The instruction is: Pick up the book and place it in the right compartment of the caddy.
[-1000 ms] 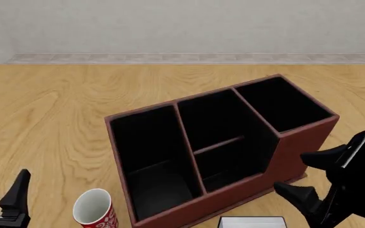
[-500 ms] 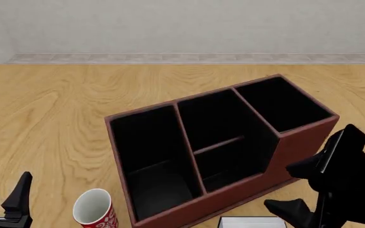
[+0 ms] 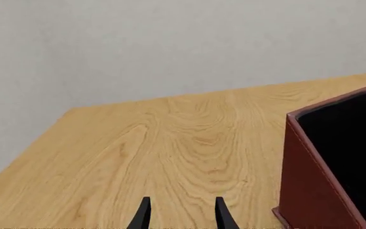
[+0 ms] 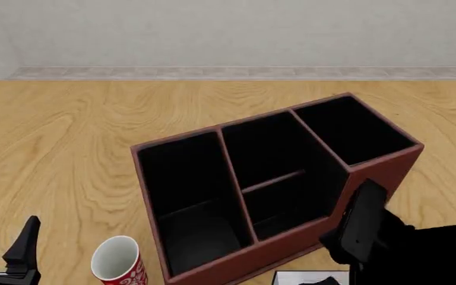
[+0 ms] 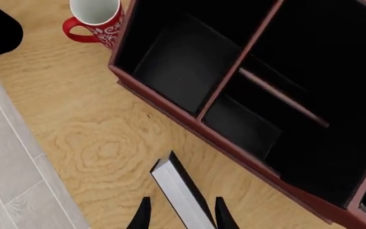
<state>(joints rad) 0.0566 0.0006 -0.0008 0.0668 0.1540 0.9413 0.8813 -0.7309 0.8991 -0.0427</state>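
We see the book (image 5: 181,193) cut off at the frame edge, between our right gripper's (image 5: 179,214) spread fingers, untouched; left gripper (image 3: 181,214) spread too.

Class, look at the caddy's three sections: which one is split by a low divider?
The middle section of the caddy: a low red-brown divider crosses it; both flanking sections are undivided.

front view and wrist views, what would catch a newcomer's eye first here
The big red-brown caddy fills the middle of the table, its three black-lined sections all empty. The right tool hangs open just above the book, which lies on the table by the caddy's near wall. A red-and-white cup stands near its left front corner.
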